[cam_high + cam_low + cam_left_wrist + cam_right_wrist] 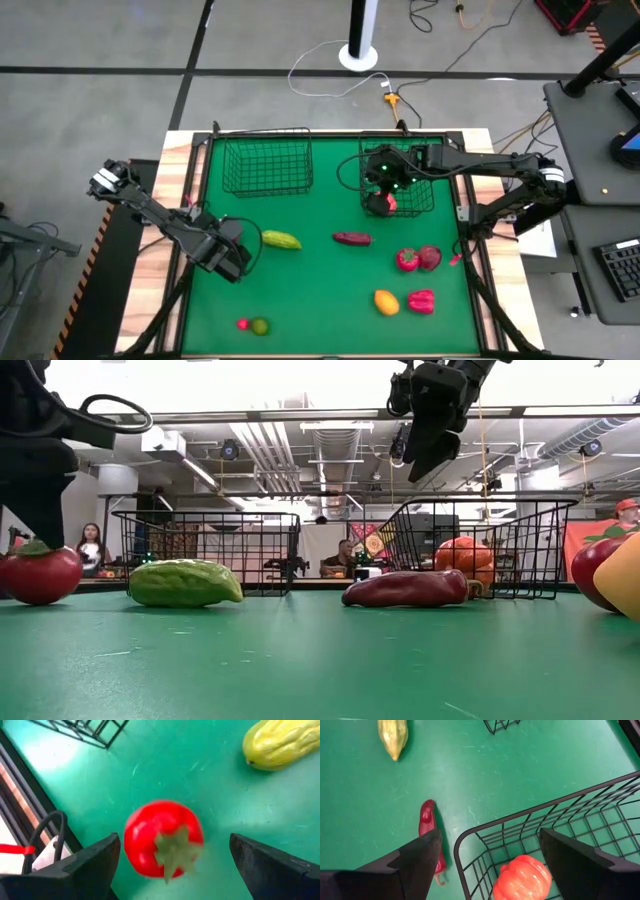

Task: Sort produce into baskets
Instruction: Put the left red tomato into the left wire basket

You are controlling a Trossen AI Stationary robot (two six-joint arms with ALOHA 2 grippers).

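Produce lies scattered on the green tabletop (320, 300). Nearest, a red tomato (162, 840) sits directly under the left pincer (172, 865), centred between its spread, empty fingers; it looks light, hard and smooth, likely to roll, so gripping across its widest part seems safest. Just beyond lies a yellow-green oblong piece (281, 240). Farther off, the right pincer (388, 180) hangs released over the right basket (432, 200), an orange-red piece (522, 877) lying inside below it.

Green table (320, 300), black wire baskets (266, 165), red tomato (162, 838), yellow-green gourd (281, 240), dark-red pepper (352, 238)
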